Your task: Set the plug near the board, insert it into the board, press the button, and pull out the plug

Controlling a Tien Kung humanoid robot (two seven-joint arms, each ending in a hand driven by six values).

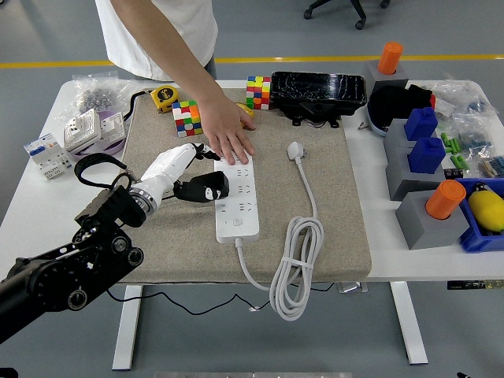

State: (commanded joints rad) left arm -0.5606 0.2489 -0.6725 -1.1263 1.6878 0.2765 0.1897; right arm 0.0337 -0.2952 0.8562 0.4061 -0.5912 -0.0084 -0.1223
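A: We log containers first. At the right edge of the tabletop (370, 252) a blue bin (482, 236) holds a yellow object (486, 210). Two grey blocks each carry an orange cylinder: one near the bin (445, 198), one at the far right corner (389, 57). Another grey block carries two blue pieces (424, 140).

B: Any readable writing?

A: None we can make out; print on the power strip (237, 198) and on the small white devices (93, 128) at the left is too small to read.

B: Position of the task items?

A: The strip lies lengthwise on the beige mat (339, 197). Its white plug (296, 150) lies on the mat to the right of the strip, well apart from it, not inserted; the cable (295, 264) is coiled at the near edge of the mat.

B: Robot's hand?

A: We see the left hand (197, 177) just beside the strip's left edge, dark fingers (209, 187) curled, holding nothing; we cannot tell whether they touch the strip. The right arm is out of view.

B: The person?

A: A person's hand (226, 130) rests flat on the strip's far end. Two colour cubes (187, 118) and a black case (318, 92) sit beyond.
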